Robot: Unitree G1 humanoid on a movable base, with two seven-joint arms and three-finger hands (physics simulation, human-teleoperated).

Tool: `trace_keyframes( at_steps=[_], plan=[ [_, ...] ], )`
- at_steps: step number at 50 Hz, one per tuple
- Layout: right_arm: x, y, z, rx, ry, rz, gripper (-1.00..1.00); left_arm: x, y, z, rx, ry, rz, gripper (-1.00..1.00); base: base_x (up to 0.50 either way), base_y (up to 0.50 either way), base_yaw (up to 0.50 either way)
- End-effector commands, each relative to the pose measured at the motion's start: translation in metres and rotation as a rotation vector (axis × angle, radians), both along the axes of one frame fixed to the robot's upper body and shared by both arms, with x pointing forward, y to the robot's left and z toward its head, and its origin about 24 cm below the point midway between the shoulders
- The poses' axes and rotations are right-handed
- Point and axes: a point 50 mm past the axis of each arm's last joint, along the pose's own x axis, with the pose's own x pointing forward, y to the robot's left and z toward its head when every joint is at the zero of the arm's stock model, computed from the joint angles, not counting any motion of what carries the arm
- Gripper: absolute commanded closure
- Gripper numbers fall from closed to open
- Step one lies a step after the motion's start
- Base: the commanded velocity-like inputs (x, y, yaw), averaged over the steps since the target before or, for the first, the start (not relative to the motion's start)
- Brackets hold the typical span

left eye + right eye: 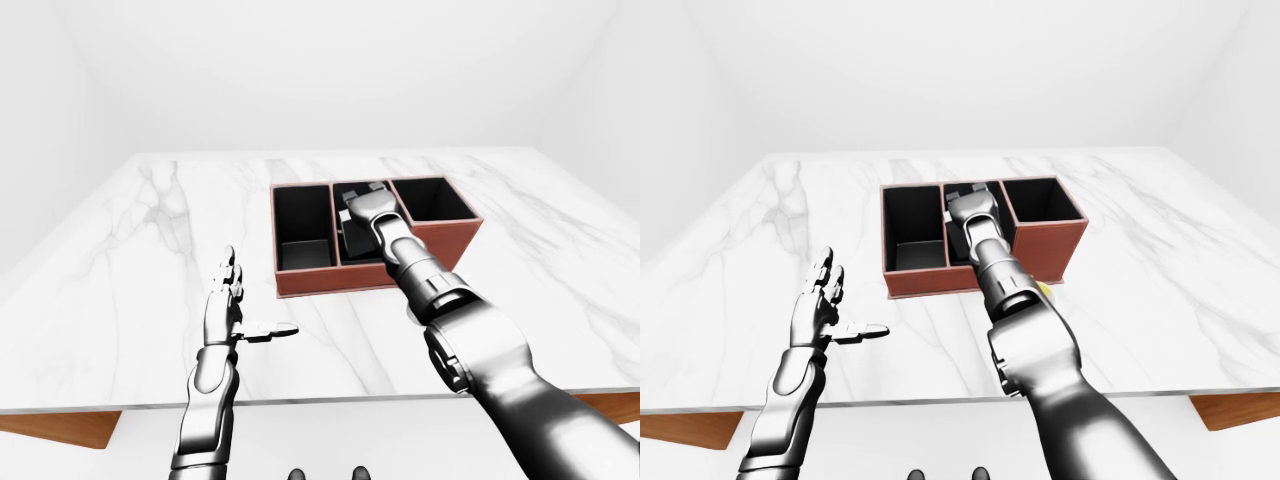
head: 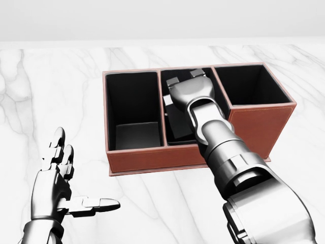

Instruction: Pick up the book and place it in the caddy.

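Note:
The brown caddy (image 2: 152, 160) with three black-lined compartments stands on the white marble table (image 2: 61, 86), in the middle of the head view. My right hand (image 2: 184, 85) reaches down into the middle compartment. Its fingers are closed round the dark book (image 2: 176, 124), which stands inside that compartment under the palm and is mostly hidden by the hand and forearm. My left hand (image 2: 84, 173) hovers open over the table at the lower left, fingers spread and thumb pointing right, well apart from the caddy.
The caddy's left compartment (image 2: 133, 109) and right compartment (image 2: 249, 84) show only black lining. A small yellow thing (image 1: 1043, 290) peeks out beside my right forearm at the caddy's lower right corner. The table's near edge (image 1: 300, 402) lies below my hands.

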Motion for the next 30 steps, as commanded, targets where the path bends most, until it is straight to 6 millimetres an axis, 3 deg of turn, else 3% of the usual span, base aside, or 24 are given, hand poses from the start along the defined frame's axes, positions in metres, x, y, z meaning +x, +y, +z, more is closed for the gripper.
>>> trace_keyframes(
  at_steps=[1, 30],
  plan=[
    [0.002, 0.007, 0.012, -0.052, -0.058, 0.034, 1.0, 0.0, 0.0, 0.0, 0.0, -0.001, -0.001, -1.0, 0.0, 0.0, 0.0],
    [0.004, 0.015, 0.025, -0.13, -0.065, 0.053, 1.0, -0.001, 0.0, 0.0, -0.005, 0.002, 0.0, -1.0, 0.0, 0.0, 0.0]
  ],
)
